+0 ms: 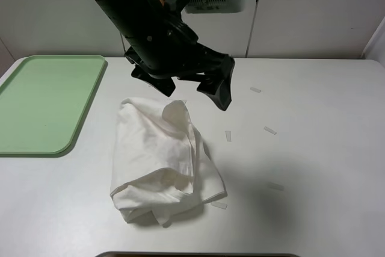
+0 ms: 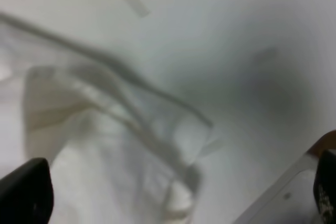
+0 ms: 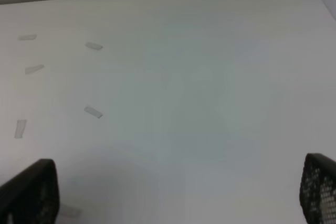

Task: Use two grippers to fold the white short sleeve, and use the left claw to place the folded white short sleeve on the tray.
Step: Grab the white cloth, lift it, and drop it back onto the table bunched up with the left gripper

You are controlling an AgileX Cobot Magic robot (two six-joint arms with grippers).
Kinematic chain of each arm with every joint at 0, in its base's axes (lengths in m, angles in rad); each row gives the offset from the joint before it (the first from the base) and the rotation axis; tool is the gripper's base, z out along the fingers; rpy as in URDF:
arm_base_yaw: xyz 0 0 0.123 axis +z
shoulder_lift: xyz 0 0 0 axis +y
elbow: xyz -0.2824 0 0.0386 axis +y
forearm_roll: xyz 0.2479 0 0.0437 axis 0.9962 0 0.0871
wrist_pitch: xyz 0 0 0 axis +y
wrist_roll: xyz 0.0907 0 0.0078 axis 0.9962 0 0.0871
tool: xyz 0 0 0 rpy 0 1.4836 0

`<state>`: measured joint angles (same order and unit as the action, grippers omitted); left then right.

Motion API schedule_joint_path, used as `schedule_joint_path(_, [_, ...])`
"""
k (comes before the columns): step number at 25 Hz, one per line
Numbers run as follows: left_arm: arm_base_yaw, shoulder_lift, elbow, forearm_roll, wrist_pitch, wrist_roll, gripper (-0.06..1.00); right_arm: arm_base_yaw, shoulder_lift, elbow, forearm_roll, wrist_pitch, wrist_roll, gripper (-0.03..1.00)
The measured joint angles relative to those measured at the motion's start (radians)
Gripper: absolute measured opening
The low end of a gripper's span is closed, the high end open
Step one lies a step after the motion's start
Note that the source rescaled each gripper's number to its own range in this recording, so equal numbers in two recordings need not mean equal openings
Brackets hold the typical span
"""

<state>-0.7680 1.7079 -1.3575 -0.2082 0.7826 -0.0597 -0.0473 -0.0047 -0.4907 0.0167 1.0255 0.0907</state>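
- White short sleeve (image 1: 159, 161) lies bunched in a loose, rumpled fold on the worktop (image 1: 313, 148), just left of the middle of the high view, with its thick end at 6 o'clock and a raised peak of cloth at 12 o'clock.
- Tray (image 1: 42, 103) sits at 9 o'clock of the shirt, near it but apart from it, flat against the left edge of the worktop; nothing shows inside it.
- Left claw (image 1: 195, 85) hangs above the worktop at 12 o'clock of the shirt, clear of the cloth, on a thick black arm slanting down from the upper left. Its jaws stand wide apart and hold nothing.
- In the left wrist view the black fingertips (image 2: 23, 192) sit far apart at the frame edges, with the blurred shirt (image 2: 105, 150) beneath.
- Right gripper (image 3: 178, 195) appears only in its own wrist view: jaws spread fully, holding nothing, over bare worktop.
- Shirt is soft, creased cotton with hemmed edges; the tray is smooth pale green plastic, rectangular, round-cornered, with a low rim.
- Small pale tape strips (image 1: 269, 130) lie scattered at 3 o'clock of the shirt.
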Motion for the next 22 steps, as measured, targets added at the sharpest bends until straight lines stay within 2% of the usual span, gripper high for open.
schedule_joint_path(1, [0.000,-0.002,0.000,0.021,0.016,0.000,1.00,0.000,0.000,0.000,0.000,0.000,0.000,1.00])
schedule_joint_path(2, [0.000,-0.004,0.000,0.078,0.051,0.000,1.00,0.000,0.000,0.000,0.000,0.000,0.000,1.00])
schedule_joint_path(5, [0.000,-0.004,0.005,0.158,0.064,-0.006,1.00,0.000,0.000,0.000,0.000,0.000,0.000,1.00])
schedule_joint_path(10, [0.002,0.006,0.025,0.236,0.061,-0.015,1.00,0.000,0.000,0.000,0.000,0.000,0.000,1.00])
schedule_joint_path(15, [0.012,0.093,0.030,0.226,0.040,0.001,1.00,0.000,0.000,0.000,0.000,0.000,0.000,1.00])
schedule_joint_path(22, [0.013,0.188,0.030,0.222,-0.045,0.060,1.00,0.000,0.000,0.000,0.000,0.000,0.000,1.00])
